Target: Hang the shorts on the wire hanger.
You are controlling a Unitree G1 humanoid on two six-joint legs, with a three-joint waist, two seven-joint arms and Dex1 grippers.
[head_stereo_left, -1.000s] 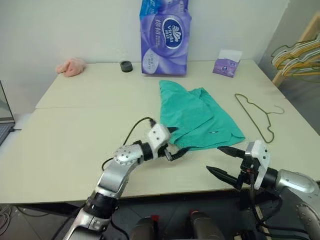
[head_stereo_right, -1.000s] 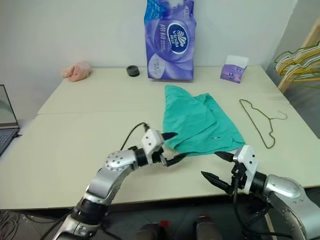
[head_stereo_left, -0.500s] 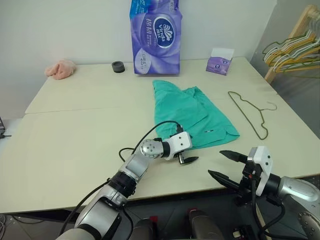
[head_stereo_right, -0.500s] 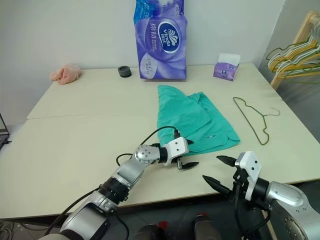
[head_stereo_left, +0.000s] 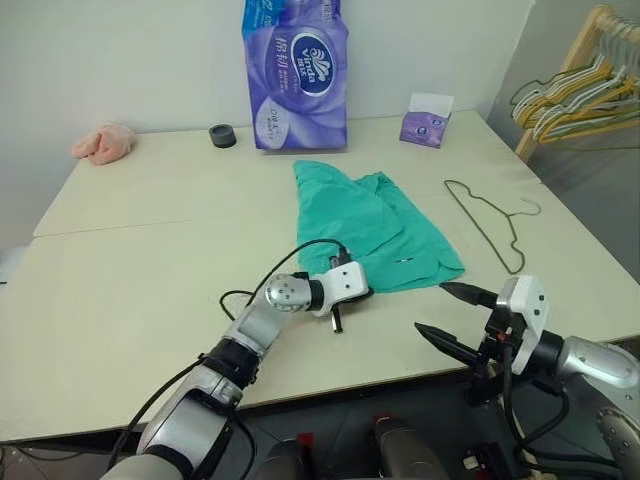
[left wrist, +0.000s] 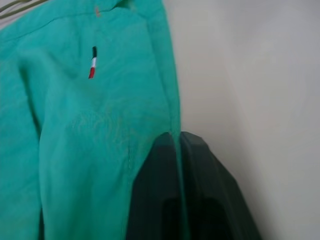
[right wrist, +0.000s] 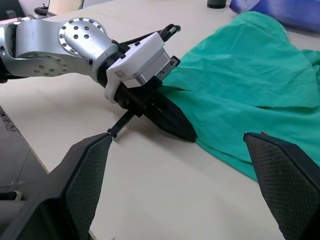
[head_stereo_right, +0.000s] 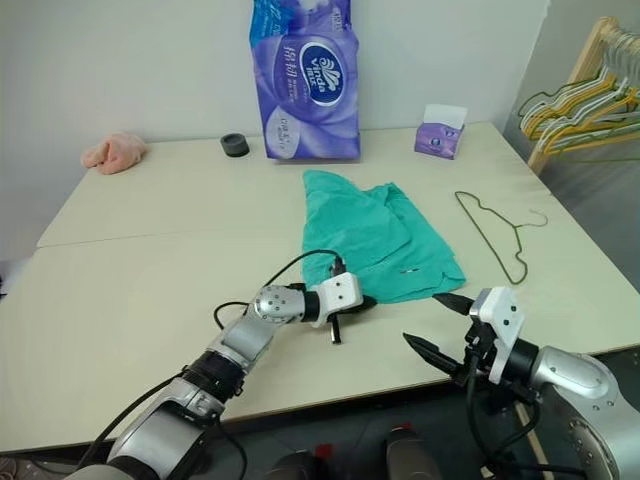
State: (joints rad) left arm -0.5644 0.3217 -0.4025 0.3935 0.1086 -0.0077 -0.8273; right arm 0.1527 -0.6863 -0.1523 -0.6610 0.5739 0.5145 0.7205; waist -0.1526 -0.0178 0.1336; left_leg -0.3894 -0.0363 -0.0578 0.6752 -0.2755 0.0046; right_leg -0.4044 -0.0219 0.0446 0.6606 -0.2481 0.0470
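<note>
Cream table (head_stereo_left: 130, 290) against white wall; purple tissue-roll pack (head_stereo_left: 296, 72), small tissue box (head_stereo_left: 424, 120), black round cap (head_stereo_left: 222, 135) and pink cloth lump (head_stereo_left: 102, 143) along far edge, rack of spare hangers (head_stereo_left: 575, 85) off to the right. Teal shorts (head_stereo_left: 370, 220) lying flat and rumpled mid-table, near hem toward the robot. Wire hanger (head_stereo_left: 490, 220) flat on table just right of shorts, apart from them, untouched. Left gripper (right wrist: 172, 122) down at near-left hem corner, jaws clamped together with fabric edge pinched between them, per left wrist view. Right gripper (head_stereo_left: 455, 315) hovering off the near-right table edge, jaws spread wide, holding nothing. Progress: early, only first pinch on shorts made. Left to do: lift shorts, pick up hanger, drape or thread shorts over its bar.
</note>
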